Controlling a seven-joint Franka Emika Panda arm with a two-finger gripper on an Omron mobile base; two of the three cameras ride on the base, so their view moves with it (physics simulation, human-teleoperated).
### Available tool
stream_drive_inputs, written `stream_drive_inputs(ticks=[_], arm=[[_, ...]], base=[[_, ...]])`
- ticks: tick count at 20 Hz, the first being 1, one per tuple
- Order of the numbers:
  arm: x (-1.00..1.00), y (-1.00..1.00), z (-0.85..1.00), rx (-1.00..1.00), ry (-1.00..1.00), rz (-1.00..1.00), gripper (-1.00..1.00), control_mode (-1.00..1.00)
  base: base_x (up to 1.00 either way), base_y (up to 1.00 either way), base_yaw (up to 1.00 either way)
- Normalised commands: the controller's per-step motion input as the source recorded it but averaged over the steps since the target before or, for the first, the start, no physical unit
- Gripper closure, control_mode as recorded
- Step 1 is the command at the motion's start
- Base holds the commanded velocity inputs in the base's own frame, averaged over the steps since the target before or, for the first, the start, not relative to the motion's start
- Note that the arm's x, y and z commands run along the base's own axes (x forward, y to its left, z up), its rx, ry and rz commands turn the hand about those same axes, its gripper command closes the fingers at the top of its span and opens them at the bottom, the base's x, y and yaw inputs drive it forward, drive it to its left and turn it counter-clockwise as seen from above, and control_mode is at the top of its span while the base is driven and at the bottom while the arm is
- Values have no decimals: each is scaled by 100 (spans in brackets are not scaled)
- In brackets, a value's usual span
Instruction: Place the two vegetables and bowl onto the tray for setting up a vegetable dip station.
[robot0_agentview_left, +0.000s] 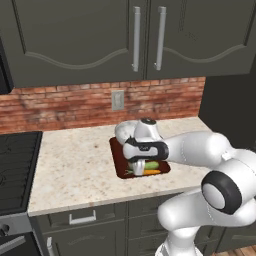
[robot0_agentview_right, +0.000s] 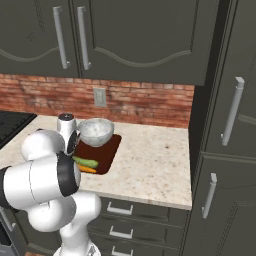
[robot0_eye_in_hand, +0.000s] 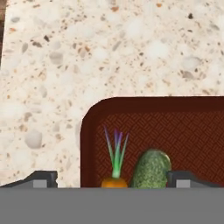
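Gripper (robot0_eye_in_hand: 112, 178) is released, jaws spread wide with nothing between them: in the hand view one dark fingertip (robot0_eye_in_hand: 41, 178) sits over bare counter and the other over the tray, with the carrot and cucumber ends in the gap below. Tray (robot0_agentview_right: 109, 152), dark reddish-brown with a low rim and rounded corners, sits flat on the speckled beige countertop (robot0_agentview_right: 150, 160) about midway between its front edge and the backsplash. Carrot (robot0_eye_in_hand: 114, 181) and cucumber (robot0_eye_in_hand: 151, 170) both lie on the tray, side by side and just about touching, carrot nearest the tray's rim; the carrot's green-purple leaf tuft (robot0_eye_in_hand: 115, 151) points across the tray's woven-pattern floor. In the right base view the cucumber (robot0_agentview_right: 86, 162) lies just behind the carrot (robot0_agentview_right: 87, 169), both at the tray's front end. Bowl (robot0_agentview_right: 96, 131), grey-white speckled, upright, sits on the tray's far end, toward the brick backsplash (robot0_agentview_right: 140, 102); can't tell whether it touches the vegetables. In the left base view the arm's wrist (robot0_agentview_left: 145, 149) hangs directly over the tray (robot0_agentview_left: 118, 160) and hides most of it; the carrot (robot0_agentview_left: 152, 172) and a bit of cucumber (robot0_agentview_left: 152, 165) show under the hand. Wall outlet (robot0_agentview_left: 117, 100) in the brick behind, dark cabinets (robot0_agentview_left: 100, 40) above, stove (robot0_agentview_left: 17, 165) at the counter's left end.
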Motion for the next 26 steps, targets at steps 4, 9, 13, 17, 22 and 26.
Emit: stream_drive_inputs(ticks=[4, 9, 13, 17, 22, 26], arm=[[-30, 30, 1, 0, 26, 0, -100, -100], [-48, 29, -6, 0, 16, 0, -100, -100], [-55, 26, 0, 0, 4, -2, -100, -100], [-56, 28, 0, 0, 0, -3, -100, -100], [-57, 26, 11, 0, 0, -4, -100, -100], [-57, 27, 21, -1, 0, -4, -100, -100]], base=[[0, 0, 0], [0, 0, 0], [0, 0, 0], [0, 0, 0], [0, 0, 0], [0, 0, 0]])
